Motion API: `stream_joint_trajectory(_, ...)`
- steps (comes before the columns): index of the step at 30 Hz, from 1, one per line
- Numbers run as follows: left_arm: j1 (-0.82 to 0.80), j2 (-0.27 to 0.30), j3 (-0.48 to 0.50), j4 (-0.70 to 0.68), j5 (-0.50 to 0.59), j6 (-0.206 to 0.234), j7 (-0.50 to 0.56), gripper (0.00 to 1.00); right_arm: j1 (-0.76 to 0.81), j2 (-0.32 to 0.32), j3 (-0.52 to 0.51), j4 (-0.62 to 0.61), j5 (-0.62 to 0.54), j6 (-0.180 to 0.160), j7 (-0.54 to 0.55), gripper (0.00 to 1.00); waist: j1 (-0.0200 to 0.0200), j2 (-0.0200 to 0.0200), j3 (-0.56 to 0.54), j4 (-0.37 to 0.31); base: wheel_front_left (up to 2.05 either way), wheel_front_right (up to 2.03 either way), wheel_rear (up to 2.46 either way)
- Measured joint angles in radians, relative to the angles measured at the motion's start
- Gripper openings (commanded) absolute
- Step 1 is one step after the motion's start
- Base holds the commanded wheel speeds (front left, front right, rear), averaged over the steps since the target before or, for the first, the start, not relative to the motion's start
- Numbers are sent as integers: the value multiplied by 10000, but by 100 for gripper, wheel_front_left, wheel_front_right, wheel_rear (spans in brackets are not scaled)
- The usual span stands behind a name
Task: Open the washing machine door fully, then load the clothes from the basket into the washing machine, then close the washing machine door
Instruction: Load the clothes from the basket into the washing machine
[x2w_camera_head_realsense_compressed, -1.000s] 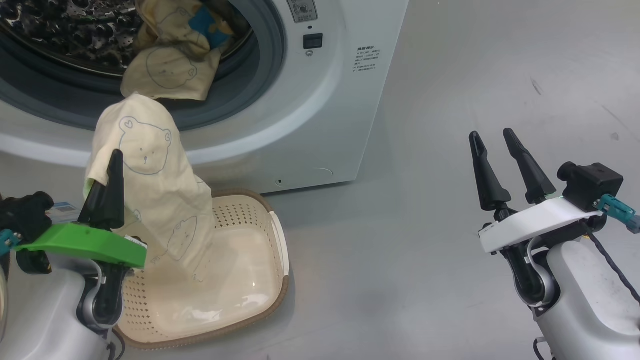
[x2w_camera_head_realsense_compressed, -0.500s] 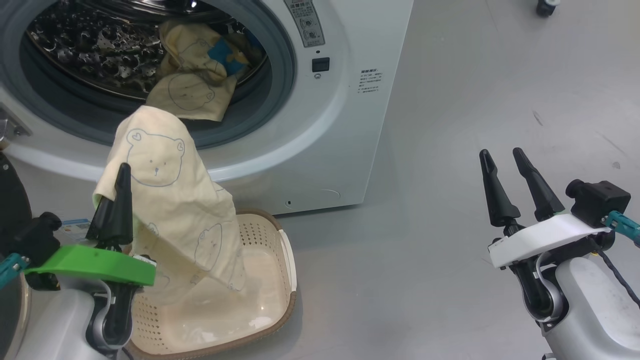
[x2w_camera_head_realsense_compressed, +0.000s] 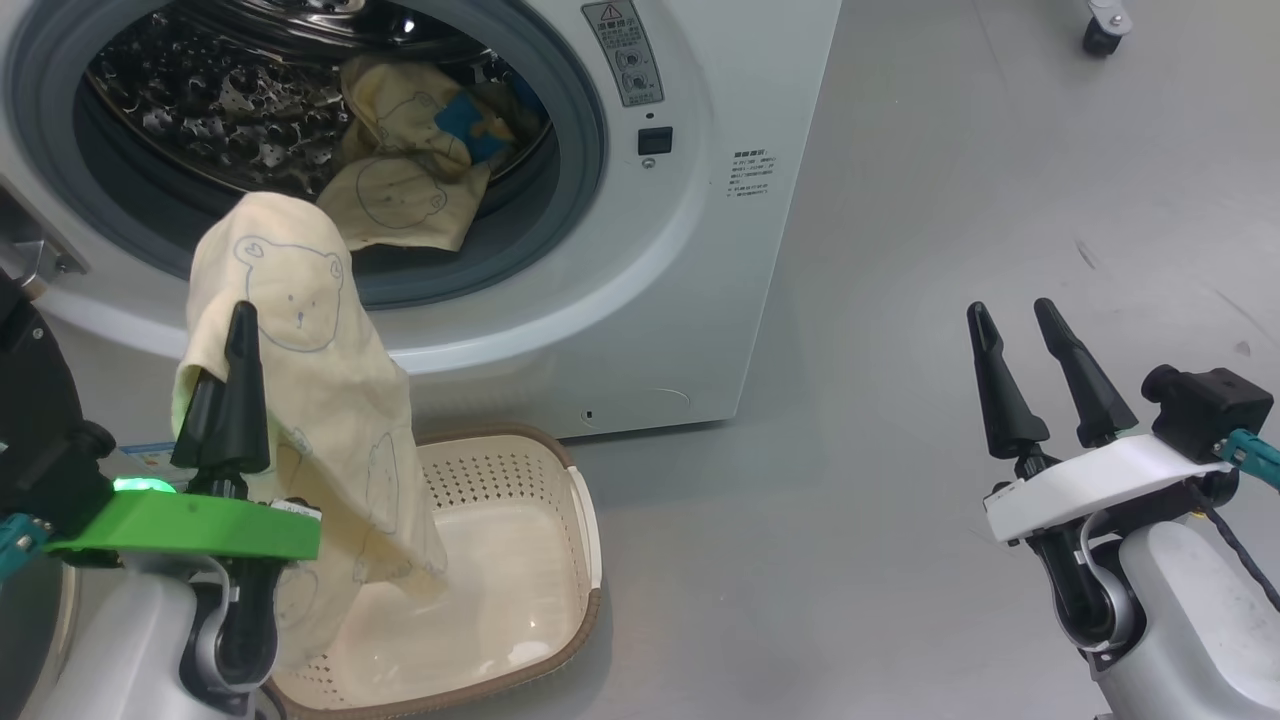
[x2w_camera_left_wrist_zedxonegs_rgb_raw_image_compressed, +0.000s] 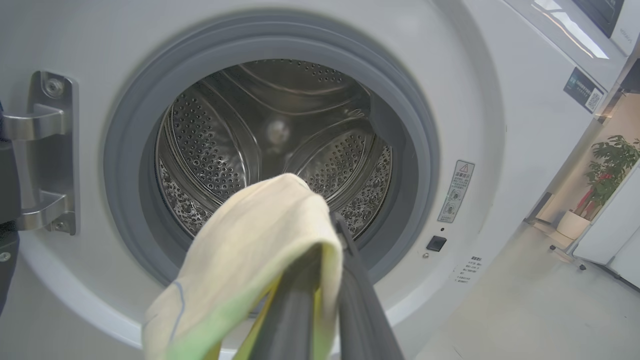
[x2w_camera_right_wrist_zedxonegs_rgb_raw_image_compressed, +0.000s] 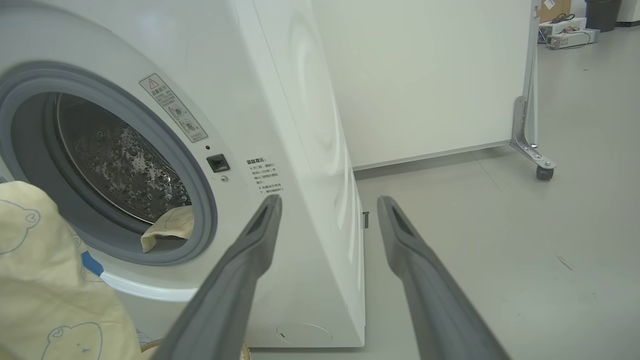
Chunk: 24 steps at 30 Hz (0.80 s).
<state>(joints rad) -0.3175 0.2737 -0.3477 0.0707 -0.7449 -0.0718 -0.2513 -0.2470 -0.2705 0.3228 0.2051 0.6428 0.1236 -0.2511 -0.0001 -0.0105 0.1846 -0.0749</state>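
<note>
Loading the washing machine (x2w_camera_head_realsense_compressed: 720, 250), the left gripper (x2w_camera_head_realsense_compressed: 238, 320), fingers clamped on a pale yellow bear-print garment (x2w_camera_head_realsense_compressed: 300, 290), holds it up over the basket (x2w_camera_head_realsense_compressed: 590, 540). Other garments (x2w_camera_head_realsense_compressed: 410, 190) already lie in the drum (x2w_camera_head_realsense_compressed: 200, 100). The next move likely calls for carrying it past the gasket (x2w_camera_head_realsense_compressed: 588, 120), then releasing. The right gripper (x2w_camera_head_realsense_compressed: 1008, 310) gapes empty.

Smooth grey floor (x2w_camera_head_realsense_compressed: 950, 200), white wheeled partition (x2w_camera_right_wrist_zedxonegs_rgb_raw_image_compressed: 425, 75), potted plant (x2w_camera_left_wrist_zedxonegs_rgb_raw_image_compressed: 607, 167) beyond.

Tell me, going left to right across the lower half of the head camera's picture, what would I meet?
Left gripper, shut on a yellow bear-print garment → cream basket → grey floor → right gripper, open and empty.
</note>
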Motion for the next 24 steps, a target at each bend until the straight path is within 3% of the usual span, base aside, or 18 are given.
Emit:
stream_joint_trajectory(13,-1017,69,267,33,-117,134,159,0,-5,61,384,-178,4,0,0,100,0,0,400,-403,0,0,0)
stream_joint_trajectory(24,-2751,301,146,1987,-73,430,1586,0,-115,198,550,-416,6,0,0,100,0,0,1247,-973,0,0,0)
